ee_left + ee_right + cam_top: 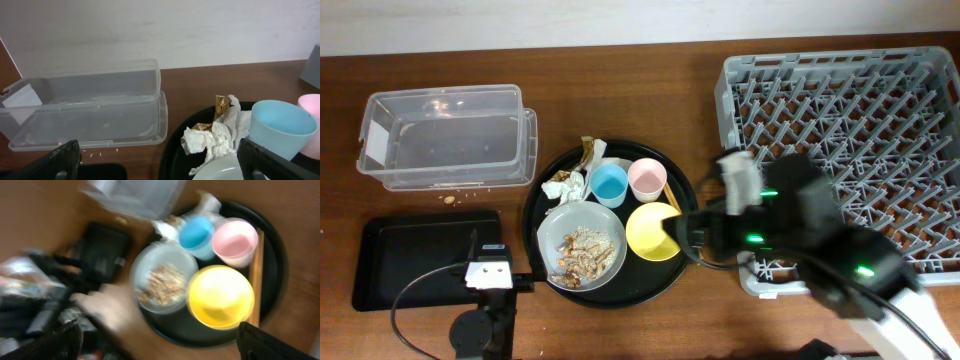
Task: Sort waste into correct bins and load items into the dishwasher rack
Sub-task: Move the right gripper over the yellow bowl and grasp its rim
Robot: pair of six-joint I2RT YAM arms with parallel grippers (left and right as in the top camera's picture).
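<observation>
Nothing sorted yet: crumpled white napkins (565,185), crumb-heaped round grey plate (554,226) and yellow plastic bowl (652,231) sit mid-frame; grey lattice rack (865,105), upper right, seems empty. Left gripper (165,167) and right gripper (160,345) gape, holding nothing.

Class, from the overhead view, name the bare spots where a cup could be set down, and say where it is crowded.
Bare table lies between the clear tub and the rack, beyond the round tray. The flat black tray is mostly bare too. The round tray is crowded: plate, bowl, blue cup, pink cup, napkins.
</observation>
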